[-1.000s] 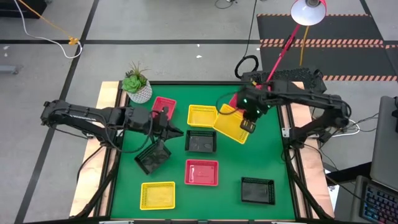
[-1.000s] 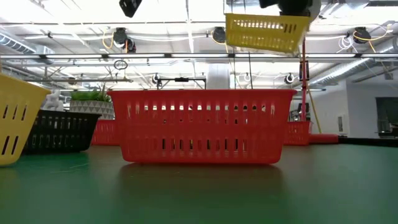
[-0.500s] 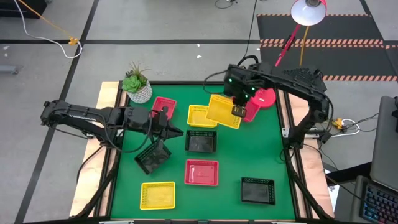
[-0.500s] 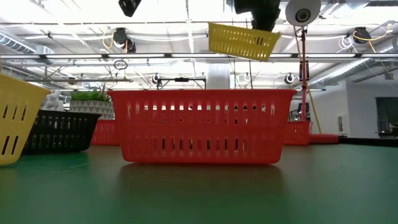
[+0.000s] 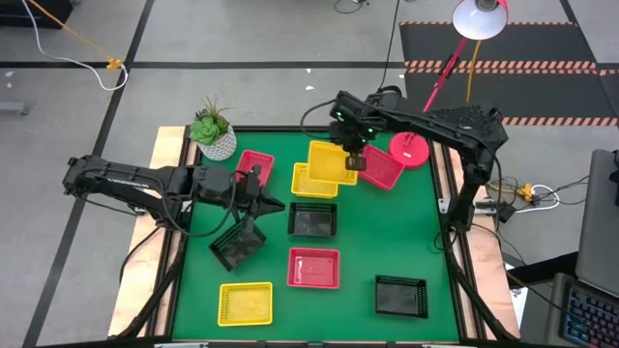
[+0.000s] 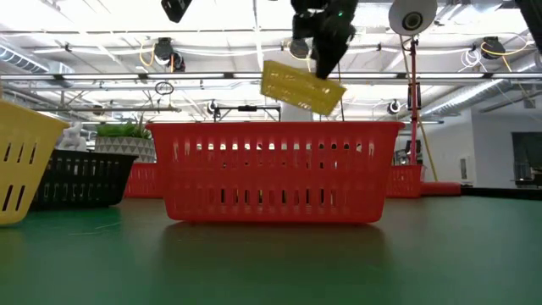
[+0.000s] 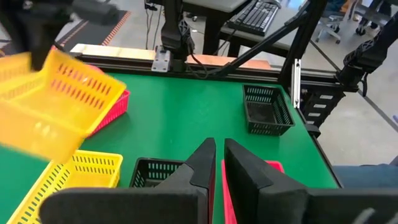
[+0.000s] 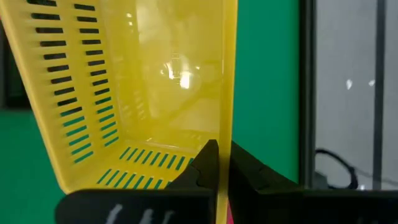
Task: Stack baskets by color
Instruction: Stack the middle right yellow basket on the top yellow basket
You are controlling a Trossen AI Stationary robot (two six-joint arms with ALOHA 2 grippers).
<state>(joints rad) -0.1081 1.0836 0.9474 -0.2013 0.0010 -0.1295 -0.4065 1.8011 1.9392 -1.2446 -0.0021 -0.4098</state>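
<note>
Right tool (image 5: 352, 162) carrying yellow basket (image 5: 329, 162) (pinched by its rim)
Hangs over the second yellow basket (image 5: 308, 181), probably for nesting; left tool (image 5: 274, 205) nearly closed, apparently empty.

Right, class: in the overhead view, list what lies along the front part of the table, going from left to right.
Yellow basket → red basket → black basket.
</note>
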